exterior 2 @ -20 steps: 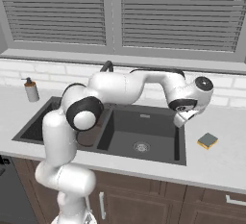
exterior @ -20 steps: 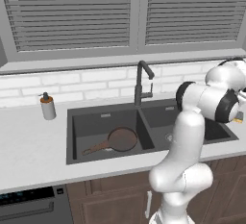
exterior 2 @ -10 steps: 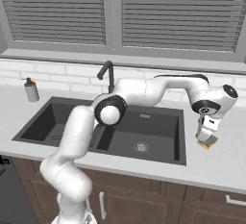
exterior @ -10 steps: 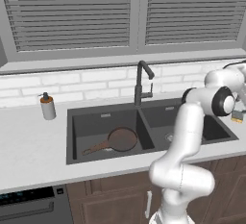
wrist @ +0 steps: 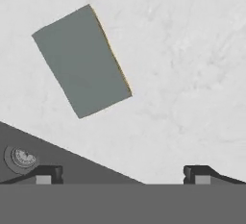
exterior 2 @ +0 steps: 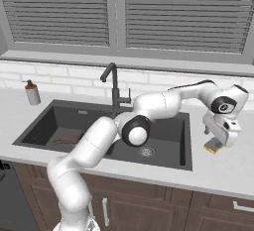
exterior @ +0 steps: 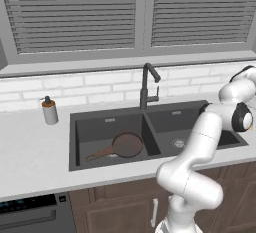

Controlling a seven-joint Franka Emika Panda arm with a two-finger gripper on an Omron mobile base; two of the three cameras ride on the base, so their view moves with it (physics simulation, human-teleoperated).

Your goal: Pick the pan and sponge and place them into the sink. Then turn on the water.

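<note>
We see the end effector [exterior 2: 218,143] out past the right rim of the sink [exterior 2: 186,161], low over the worktop [exterior 2: 233,168] and pointing down at the sponge [exterior 2: 214,147]. In the right base view the sponge lies flat just beside the sink's right edge, partly hidden behind the white hand, with a strip of yellow showing under its dark top.

From the hand view we look straight down on the sponge [wrist: 81,60]: its grey-green face fills the upper left, turned at a slant, with a thin yellow line along one long side. The two fingertips [wrist: 47,174] stand well apart at the bottom of that view, so the jaws are spread and hold nothing. The sponge sits ahead of them, not between them, and we cannot tell for sure how far above it the tips hang. A corner of the sink [wrist: 57,158] with a round drain [wrist: 20,157] shows at the lower left there.

In the left base view the pan [exterior: 125,144] lies in the left basin, its handle pointing toward the front left corner. The faucet [exterior: 147,87] stands behind the divider. A soap bottle [exterior: 49,111] stands on the worktop left of the sink.
</note>
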